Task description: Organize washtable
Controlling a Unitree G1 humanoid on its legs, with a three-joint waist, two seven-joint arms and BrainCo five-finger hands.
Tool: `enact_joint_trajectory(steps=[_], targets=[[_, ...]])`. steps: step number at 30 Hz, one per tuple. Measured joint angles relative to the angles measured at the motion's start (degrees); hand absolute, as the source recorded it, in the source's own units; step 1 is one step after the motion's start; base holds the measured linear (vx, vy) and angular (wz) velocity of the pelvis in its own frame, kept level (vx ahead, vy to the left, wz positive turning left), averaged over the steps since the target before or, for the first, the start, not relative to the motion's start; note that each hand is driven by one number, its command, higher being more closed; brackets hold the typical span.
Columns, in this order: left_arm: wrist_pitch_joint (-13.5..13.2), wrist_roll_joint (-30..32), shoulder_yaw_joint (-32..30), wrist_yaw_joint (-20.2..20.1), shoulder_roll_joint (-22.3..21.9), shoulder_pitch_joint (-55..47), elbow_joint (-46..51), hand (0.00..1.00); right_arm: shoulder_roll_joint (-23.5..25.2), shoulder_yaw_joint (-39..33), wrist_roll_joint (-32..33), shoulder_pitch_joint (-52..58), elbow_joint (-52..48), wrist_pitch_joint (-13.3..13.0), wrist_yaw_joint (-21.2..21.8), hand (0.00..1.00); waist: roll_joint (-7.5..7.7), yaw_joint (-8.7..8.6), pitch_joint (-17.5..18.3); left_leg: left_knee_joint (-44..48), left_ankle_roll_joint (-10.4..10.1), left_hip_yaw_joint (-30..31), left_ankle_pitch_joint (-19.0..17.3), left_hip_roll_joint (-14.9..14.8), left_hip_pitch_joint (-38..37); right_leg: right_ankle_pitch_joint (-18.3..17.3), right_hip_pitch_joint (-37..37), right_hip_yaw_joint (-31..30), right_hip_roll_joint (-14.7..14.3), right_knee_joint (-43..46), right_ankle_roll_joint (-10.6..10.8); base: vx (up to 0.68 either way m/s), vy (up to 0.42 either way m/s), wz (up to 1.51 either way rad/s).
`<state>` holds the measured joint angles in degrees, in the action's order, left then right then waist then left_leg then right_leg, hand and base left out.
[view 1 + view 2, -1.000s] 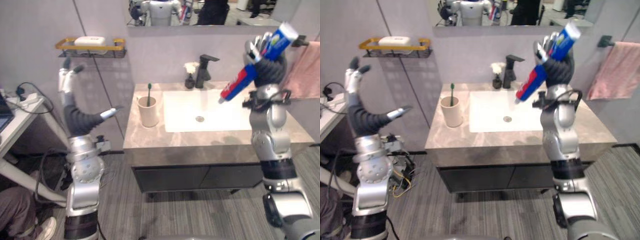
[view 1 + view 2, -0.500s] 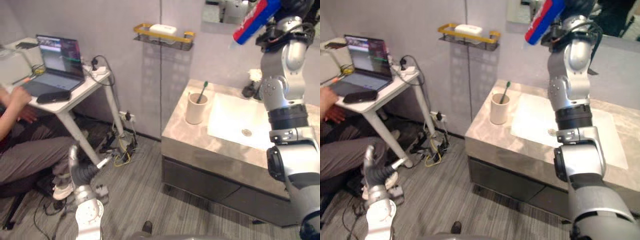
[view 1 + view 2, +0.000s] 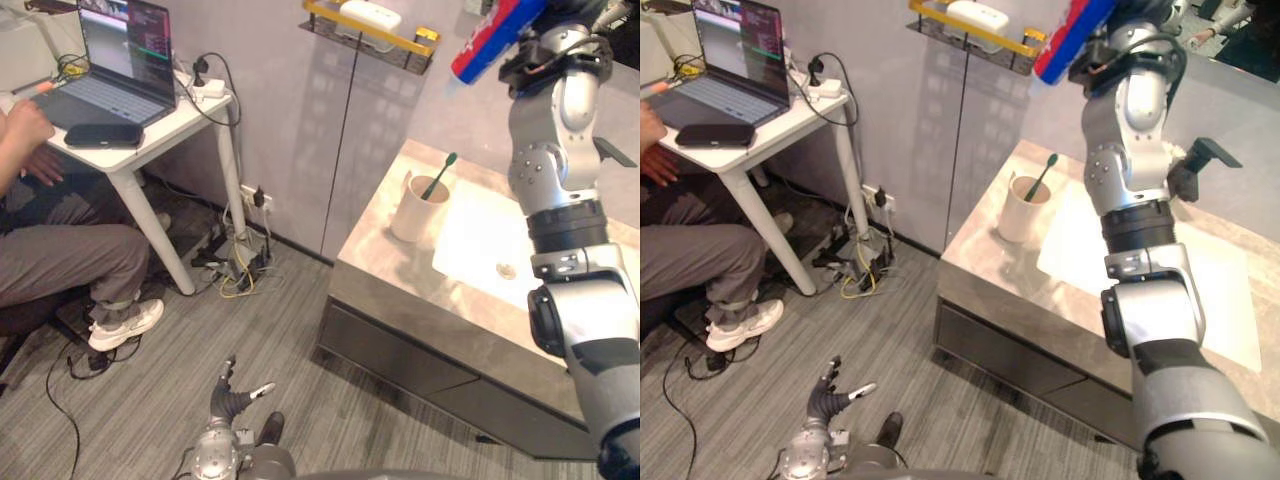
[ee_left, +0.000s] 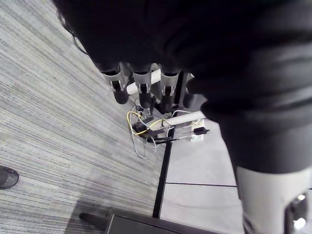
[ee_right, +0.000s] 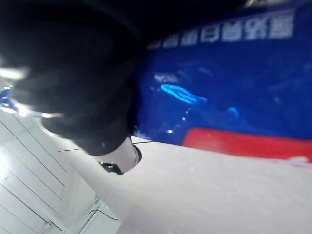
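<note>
My right hand [image 3: 562, 12] is raised high over the washtable, shut on a blue and red toothpaste tube [image 3: 495, 38] that slants down to the left; up close the tube [image 5: 229, 83] lies against the hand's dark cover. Below it, a cream cup [image 3: 410, 215] with a green toothbrush [image 3: 438, 176] stands on the grey stone counter [image 3: 390, 285], left of the white basin [image 3: 490, 240]. My left hand [image 3: 236, 396] hangs low at my side, its fingers [image 4: 139, 87] straight and holding nothing.
A yellow wall shelf [image 3: 372, 30] carries a white soap [image 3: 368, 13]. A black faucet [image 3: 1200, 160] stands behind the basin. At left a person [image 3: 60, 260] sits at a white desk [image 3: 150, 125] with a laptop [image 3: 110, 60]. Cables and a power strip [image 3: 240, 270] lie on the floor.
The camera has shifted, bringing the washtable closer. My left arm has dropped from above counter height to low at my side. The right hand still holds the tube up.
</note>
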<state>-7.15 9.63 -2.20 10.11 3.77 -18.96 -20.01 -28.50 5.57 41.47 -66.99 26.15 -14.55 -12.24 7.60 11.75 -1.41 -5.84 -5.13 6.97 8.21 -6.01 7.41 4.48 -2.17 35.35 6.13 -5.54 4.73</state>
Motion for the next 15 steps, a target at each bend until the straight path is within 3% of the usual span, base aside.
enact_joint_trajectory(steps=[8,15], targets=[[0.13,0.03,-0.13,0.34,2.1,3.18,-5.23,0.0,-0.78,2.61,-1.58,0.0,-1.33,-0.04,0.19,1.0,1.79,-1.38,-1.27,0.0,-0.06,-2.16,-0.14,-0.95,0.08,0.18,1.46,-2.4,-0.23,0.02,-0.3,-0.02,0.011,-0.14],[0.17,0.08,-0.7,1.26,2.2,4.47,-8.78,0.0,-3.63,3.98,-2.86,0.93,-3.42,-0.12,1.16,1.0,1.69,-1.92,-1.97,0.26,-0.11,-3.08,-0.09,-0.91,0.39,0.31,2.5,-3.49,-0.17,0.43,-0.46,-0.01,0.015,-0.08]])
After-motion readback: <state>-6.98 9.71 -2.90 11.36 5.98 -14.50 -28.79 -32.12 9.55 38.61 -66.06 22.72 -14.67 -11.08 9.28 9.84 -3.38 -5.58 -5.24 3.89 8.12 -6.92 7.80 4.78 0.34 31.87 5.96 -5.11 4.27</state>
